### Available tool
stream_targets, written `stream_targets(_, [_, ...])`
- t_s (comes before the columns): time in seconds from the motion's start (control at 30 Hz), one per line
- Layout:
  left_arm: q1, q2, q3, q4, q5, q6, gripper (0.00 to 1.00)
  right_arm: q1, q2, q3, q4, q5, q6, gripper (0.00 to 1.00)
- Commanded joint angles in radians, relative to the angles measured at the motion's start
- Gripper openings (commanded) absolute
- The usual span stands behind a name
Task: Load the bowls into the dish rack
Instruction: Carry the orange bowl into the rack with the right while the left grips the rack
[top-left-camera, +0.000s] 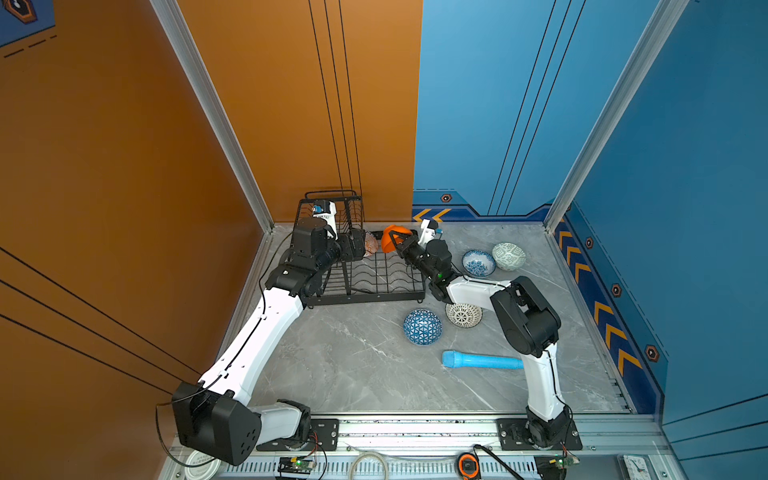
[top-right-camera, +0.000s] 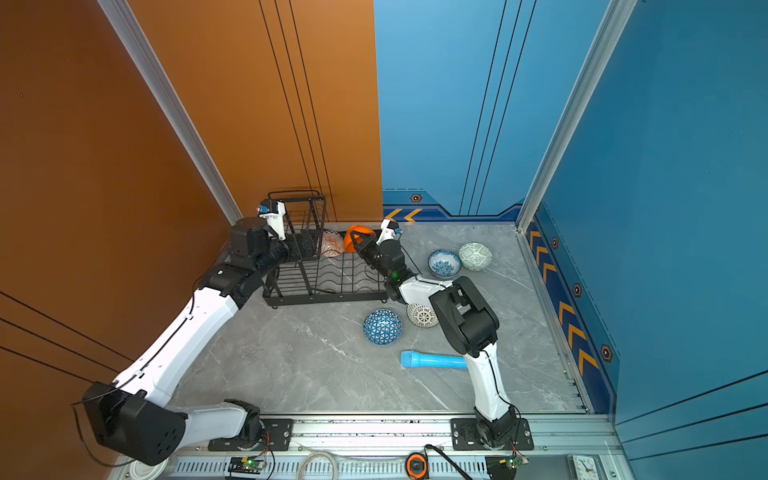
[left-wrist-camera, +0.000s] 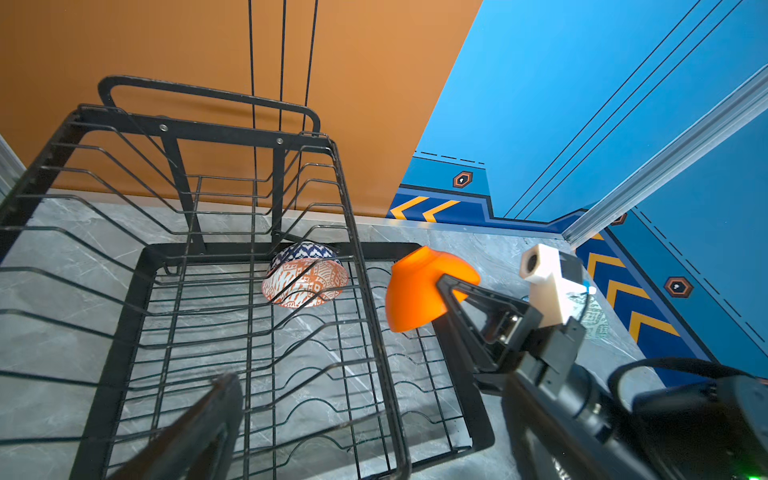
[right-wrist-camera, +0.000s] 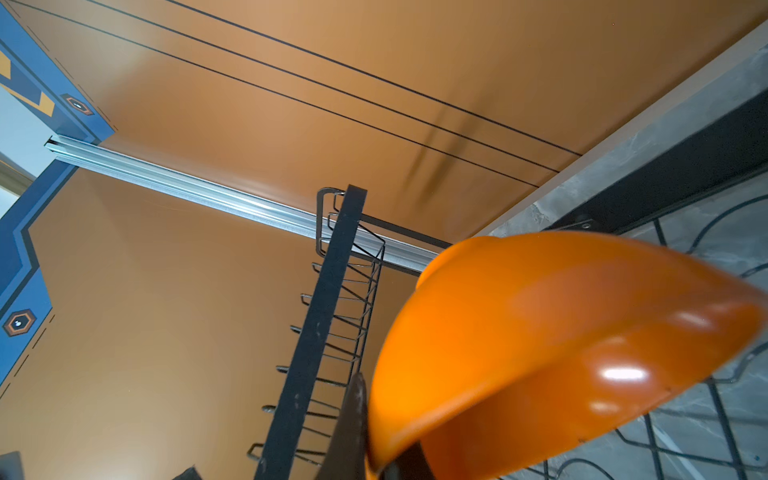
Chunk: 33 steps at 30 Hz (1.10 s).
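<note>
My right gripper (top-left-camera: 397, 240) is shut on the rim of the plain orange bowl (top-left-camera: 390, 238) (right-wrist-camera: 561, 332), holding it tilted over the far right end of the black dish rack (top-left-camera: 374, 284) (left-wrist-camera: 124, 257). An orange-white diamond bowl (top-left-camera: 371, 244) (left-wrist-camera: 305, 276) stands on edge in the rack's lower tray. My left gripper (top-left-camera: 360, 247) hangs open beside it, over the rack. On the table lie the blue triangle bowl (top-left-camera: 422, 327), white dotted bowl (top-left-camera: 465, 316), blue floral bowl (top-left-camera: 478, 262) and pale green bowl (top-left-camera: 508, 256).
A light blue cylinder (top-left-camera: 482, 360) lies on the table near the right arm's base. The rack's raised basket (top-left-camera: 332, 212) stands by the orange back wall, in the left corner. The right arm's elbow partly covers the dotted bowl.
</note>
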Motion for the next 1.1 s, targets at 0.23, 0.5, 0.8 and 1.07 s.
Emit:
stream_targets(0.23, [0.057,-0.020,-0.011,0.021,0.075,-0.042,0.98,0.065,0.157,0.164,0.088,0.070,0.050,0.00])
stream_targets(0.5, [0.081,0.004,0.017,0.015,0.109,-0.051,0.98,0.079,0.244,0.243,0.098,0.093,0.077,0.00])
stream_targets(0.8, [0.102,0.022,0.069,-0.056,0.157,0.010,0.98,0.121,0.325,0.334,0.101,0.109,0.098,0.00])
stream_targets(1.07, [0.146,0.029,0.044,-0.002,0.214,-0.025,0.98,0.131,0.388,0.401,0.086,0.113,0.101,0.00])
